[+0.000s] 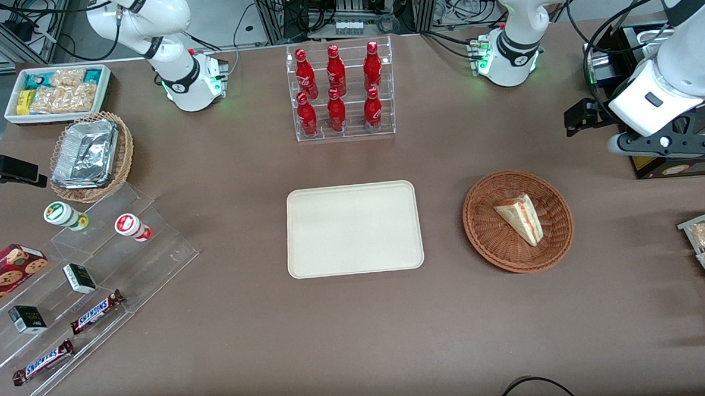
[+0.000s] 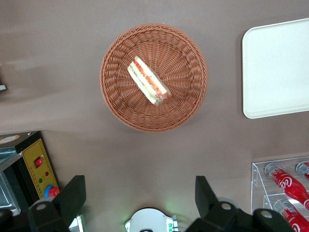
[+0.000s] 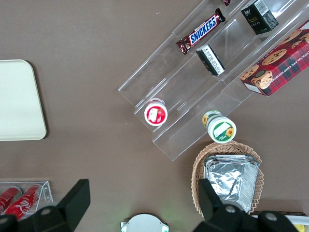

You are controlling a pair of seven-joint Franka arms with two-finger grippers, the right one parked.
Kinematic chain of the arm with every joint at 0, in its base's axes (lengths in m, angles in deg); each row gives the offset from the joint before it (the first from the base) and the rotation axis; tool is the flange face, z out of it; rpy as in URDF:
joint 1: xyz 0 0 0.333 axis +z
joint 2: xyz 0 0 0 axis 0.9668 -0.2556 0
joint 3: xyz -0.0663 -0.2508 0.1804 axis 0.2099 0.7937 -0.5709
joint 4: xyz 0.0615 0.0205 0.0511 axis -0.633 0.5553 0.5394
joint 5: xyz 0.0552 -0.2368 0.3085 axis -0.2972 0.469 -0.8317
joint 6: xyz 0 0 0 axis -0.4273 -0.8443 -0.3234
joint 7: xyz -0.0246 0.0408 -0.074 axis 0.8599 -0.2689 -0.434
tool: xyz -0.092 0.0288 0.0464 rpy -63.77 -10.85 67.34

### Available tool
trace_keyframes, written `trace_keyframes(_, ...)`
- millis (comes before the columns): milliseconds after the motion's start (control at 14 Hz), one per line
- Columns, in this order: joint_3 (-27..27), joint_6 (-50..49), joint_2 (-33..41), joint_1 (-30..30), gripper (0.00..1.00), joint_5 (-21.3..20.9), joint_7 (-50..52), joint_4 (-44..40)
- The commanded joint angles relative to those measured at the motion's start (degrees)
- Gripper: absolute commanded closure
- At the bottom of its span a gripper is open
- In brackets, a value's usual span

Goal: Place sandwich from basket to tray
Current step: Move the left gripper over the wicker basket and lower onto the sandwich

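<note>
here the sandwich [image 2: 148, 81], a pale wedge seemingly red-and-green layered, lies in the basket [image 2: 120, 104], the tool [image 2: 140, 193] spread wide above.

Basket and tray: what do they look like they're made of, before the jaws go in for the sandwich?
The basket looks like woven wicker or rattan, reddish-brown, with ribbed strands circling its wall. The tray looks like smooth matte plastic or melamine, cream, with a low moulded rim; which one is unclear. The sandwich shows soft pale bread with red and green filling. The gripper hangs high above the table near the basket, jaws open.
</note>
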Motion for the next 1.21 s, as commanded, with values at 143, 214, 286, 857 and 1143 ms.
trace_keyframes(143, 0.48, 0.99, -1.06, 0.25, 0.00, -0.55, -0.84, -0.87)
trace_keyframes(214, 0.48, 1.17, -1.85, 0.25, 0.00, -0.21, -0.93, -0.69)
trace_keyframes(286, 0.48, 2.13, -2.46, 0.25, 0.00, -0.20, -0.93, 0.35)
trace_keyframes(857, 0.57, 26.01, -1.07, -0.19, 0.00, -0.55, -0.14, 21.96)
trace_keyframes(1143, 0.57, 38.50, 1.66, -0.19, 0.00, -0.73, 1.79, 32.86)
